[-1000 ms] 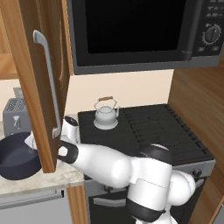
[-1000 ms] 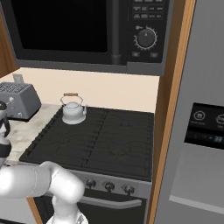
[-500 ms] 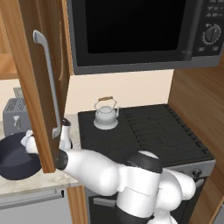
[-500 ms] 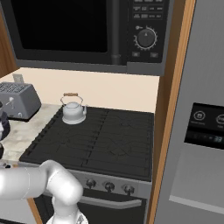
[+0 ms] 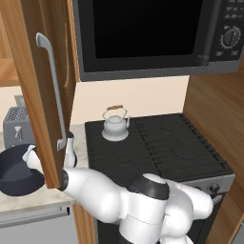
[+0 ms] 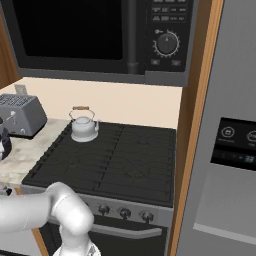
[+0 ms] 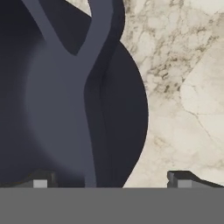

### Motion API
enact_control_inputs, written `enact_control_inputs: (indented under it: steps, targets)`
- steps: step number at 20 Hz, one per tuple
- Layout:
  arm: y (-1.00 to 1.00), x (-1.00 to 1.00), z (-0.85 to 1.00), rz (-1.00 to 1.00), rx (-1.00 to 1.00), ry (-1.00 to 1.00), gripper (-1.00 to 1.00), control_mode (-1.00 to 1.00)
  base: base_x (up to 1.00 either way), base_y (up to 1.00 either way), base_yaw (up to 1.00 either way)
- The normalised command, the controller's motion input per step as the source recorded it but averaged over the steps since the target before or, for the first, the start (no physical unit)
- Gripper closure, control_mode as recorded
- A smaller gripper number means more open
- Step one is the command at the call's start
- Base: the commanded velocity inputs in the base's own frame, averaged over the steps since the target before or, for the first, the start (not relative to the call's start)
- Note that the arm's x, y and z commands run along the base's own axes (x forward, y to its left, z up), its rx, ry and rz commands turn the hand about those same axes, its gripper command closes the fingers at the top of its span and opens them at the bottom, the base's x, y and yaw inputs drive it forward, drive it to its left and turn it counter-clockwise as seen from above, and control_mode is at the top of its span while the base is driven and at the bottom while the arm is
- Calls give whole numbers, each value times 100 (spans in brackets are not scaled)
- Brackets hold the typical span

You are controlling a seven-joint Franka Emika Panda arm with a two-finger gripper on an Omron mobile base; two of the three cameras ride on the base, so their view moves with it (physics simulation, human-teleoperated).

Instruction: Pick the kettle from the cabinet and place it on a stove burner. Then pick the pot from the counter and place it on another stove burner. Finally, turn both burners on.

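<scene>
The silver kettle (image 5: 116,126) (image 6: 84,127) stands upright on the back-left stove burner (image 5: 143,152) (image 6: 115,160). On the beige counter (image 7: 183,87), left of the range, sits the dark navy pot (image 5: 16,170) (image 7: 61,96). My arm reaches left behind the open cabinet door (image 5: 43,86) toward the pot. In the hand view my gripper (image 7: 111,179) is open and close above the pot's rim and side handle. One fingertip is over the pot and the other over the counter. Nothing is held.
A grey toaster (image 5: 16,125) (image 6: 21,115) stands at the back of the counter. The black microwave (image 5: 152,33) hangs above the range. The stove knobs (image 6: 122,213) line its front edge. A grey fridge (image 6: 230,150) and a wood panel close off the right.
My arm has swung further left and down, behind the cabinet door, bringing the hand over the pot. The kettle has not moved and the jaws have stayed open.
</scene>
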Motion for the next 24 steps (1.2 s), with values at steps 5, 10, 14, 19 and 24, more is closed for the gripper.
enact_control_inputs:
  steps: [5, 10, 14, 19, 24]
  targets:
    - [4, 1, -20, 0, -3, 5, 100, -100, 0, 0, 0]
    - [3, 0, -10, 0, -1, 3, 100, -100, 0, 0, 0]
    - [0, 0, -7, 0, 0, 0, 100, -100, 0, 0, 0]
    - [0, -1, -2, 0, 0, 0, 100, -100, 0, 0, 0]
    - [0, -7, 0, -1, 0, 0, 100, -100, 0, 0, 0]
